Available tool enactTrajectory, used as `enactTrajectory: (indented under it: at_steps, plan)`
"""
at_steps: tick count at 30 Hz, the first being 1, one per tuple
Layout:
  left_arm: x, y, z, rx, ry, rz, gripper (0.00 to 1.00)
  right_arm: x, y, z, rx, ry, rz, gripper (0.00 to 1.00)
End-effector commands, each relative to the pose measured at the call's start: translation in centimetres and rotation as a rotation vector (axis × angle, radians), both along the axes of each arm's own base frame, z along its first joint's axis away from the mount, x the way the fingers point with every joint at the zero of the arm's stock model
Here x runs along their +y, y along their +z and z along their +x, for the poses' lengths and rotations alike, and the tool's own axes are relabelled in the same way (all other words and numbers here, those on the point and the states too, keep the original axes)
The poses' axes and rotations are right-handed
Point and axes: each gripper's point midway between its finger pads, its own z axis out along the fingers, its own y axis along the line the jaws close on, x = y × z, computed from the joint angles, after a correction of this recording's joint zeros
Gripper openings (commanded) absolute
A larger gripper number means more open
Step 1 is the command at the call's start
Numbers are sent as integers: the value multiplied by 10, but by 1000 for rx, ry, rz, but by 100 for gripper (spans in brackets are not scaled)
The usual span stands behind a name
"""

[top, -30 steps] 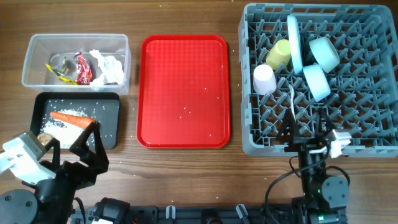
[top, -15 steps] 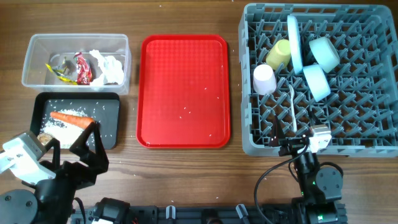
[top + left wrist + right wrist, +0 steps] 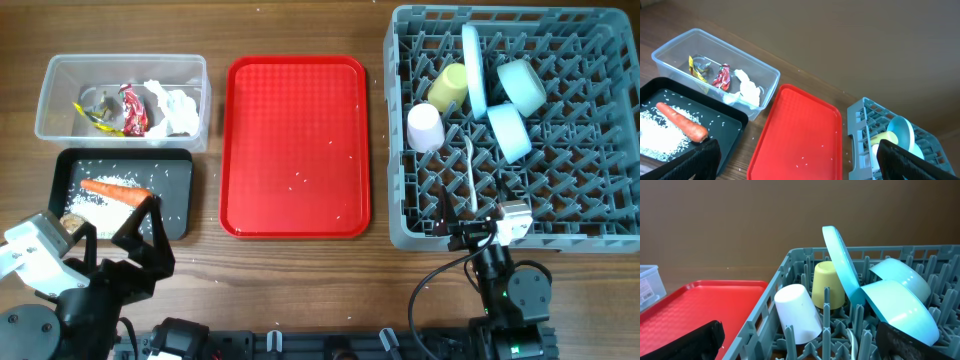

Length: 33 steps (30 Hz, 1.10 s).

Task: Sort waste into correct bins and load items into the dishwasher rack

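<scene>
1. The clear tub (image 3: pixel 60 75) at the desk's (image 3: pixel 300 20) far left holds the wrappers (image 3: pixel 132 110) and tissue (image 3: pixel 178 108), so dry rubbish sits together.
2. Just in front of it, the black tray (image 3: pixel 180 200) takes the food waste: carrot (image 3: pixel 115 190), rice (image 3: pixel 90 203) and brown lump (image 3: pixel 72 220).
3. In the dishwasher rack (image 3: pixel 400 130) on the right, the plate (image 3: pixel 473 65) stands on edge between pegs. The two bowls (image 3: pixel 521 85), the yellow cup (image 3: pixel 449 86) and the white cup (image 3: pixel 425 127) lean tipped against pegs, probably to drain. The spoon (image 3: pixel 471 170) lies among them.
4. The red tray (image 3: pixel 295 100) carries only stray grains (image 3: pixel 297 181), seemingly the last leftovers.
5. The left gripper (image 3: pixel 799 150) and the right gripper (image 3: pixel 799 332) gape wide and empty at the near edge, so the task looks nearly finished.
</scene>
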Motion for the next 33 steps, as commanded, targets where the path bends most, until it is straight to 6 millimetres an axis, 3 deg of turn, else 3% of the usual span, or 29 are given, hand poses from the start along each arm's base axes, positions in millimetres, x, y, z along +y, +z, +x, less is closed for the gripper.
enactTrajectory:
  at_steps: [1, 17, 21, 24, 29, 33]
  plan:
    - [-1, -1, 1, 4, -5, -1, 100, 0, 2, -1, -15, 5, -19, 100]
    - [0, -2, -7, -2, -13, -3, 100, 0, 2, -1, -14, 5, -18, 100]
    - [4, -15, -23, 25, -12, 3, 100, 0, 2, -1, -14, 5, -18, 100]
    - [4, -36, -26, 31, -19, 1, 100, 0, 2, -1, -14, 5, -18, 100]
    - [-1, -74, -10, -23, -19, -13, 100, 0, 2, -1, -14, 5, -18, 100]
    - [-5, -100, 15, -95, -4, -33, 100, 0, 2, -1, -14, 5, -18, 100]
